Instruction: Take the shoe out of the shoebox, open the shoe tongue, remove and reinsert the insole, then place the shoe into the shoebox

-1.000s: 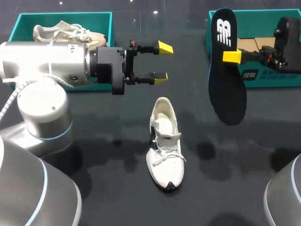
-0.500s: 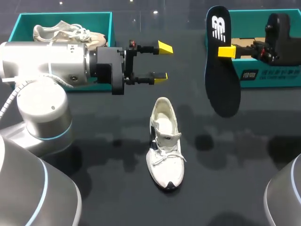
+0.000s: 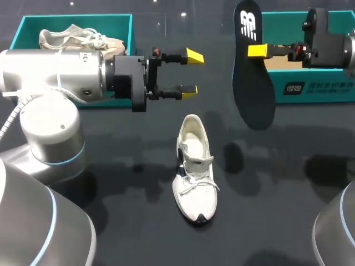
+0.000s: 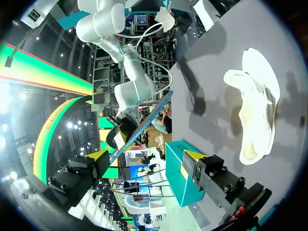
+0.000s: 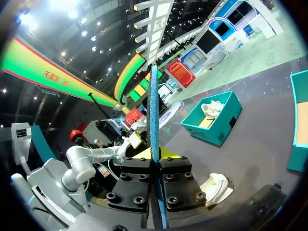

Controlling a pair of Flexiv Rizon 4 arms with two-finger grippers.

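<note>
While my left pincer (image 3: 192,72) waits with fingers apart, my right pincer (image 3: 256,51), clamped on the insole (image 3: 252,91), has carried it sideways; reinserting it into the shoe (image 3: 194,166) comes next.

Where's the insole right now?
Head view: the insole hangs from the right gripper at the right, by the right shoebox, apart from the shoe.

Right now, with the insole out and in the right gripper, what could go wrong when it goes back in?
1. The right gripper pinches the insole by its edge, nearer the middle. A free end could swing or slip as it enters the shoe.
2. The shoe lies unheld, with the left gripper open and clear of it, so pushing the insole in may shove or tip the shoe.
</note>
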